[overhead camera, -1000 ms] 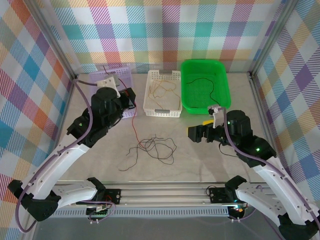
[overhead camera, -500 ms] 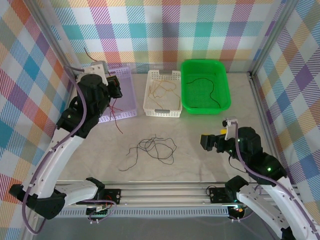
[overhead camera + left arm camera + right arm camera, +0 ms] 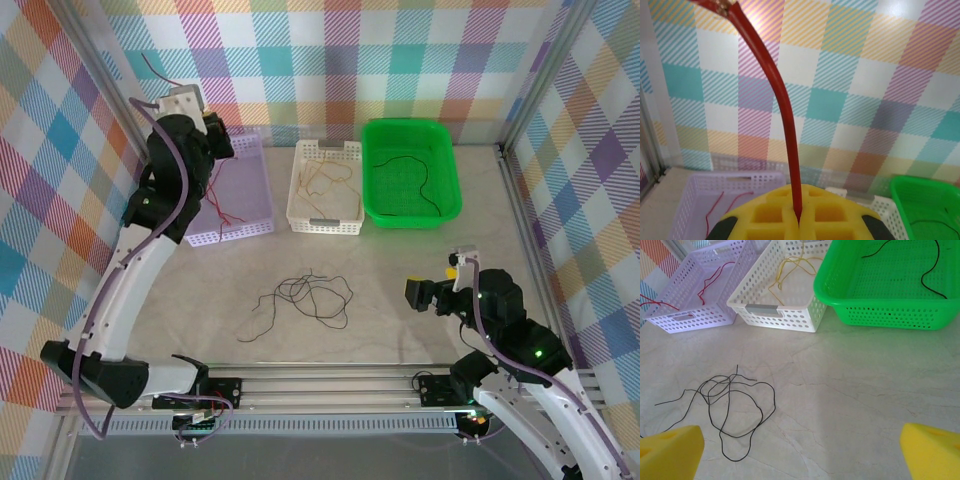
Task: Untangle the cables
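Red cable (image 3: 785, 115) disappears into my left tool (image 3: 798, 219), which clamps it tight, its lower length hidden; my right tool (image 3: 801, 450) stands wide open, mostly cropped.

Three baskets (image 3: 325, 224), two arms (image 3: 128, 272), several cables (image 3: 300, 290)

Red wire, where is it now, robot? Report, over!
Left gripper shut on red wire, high over lilac basket, tail hanging into it. Right gripper open, empty. Black tangle loose on table, untouched.
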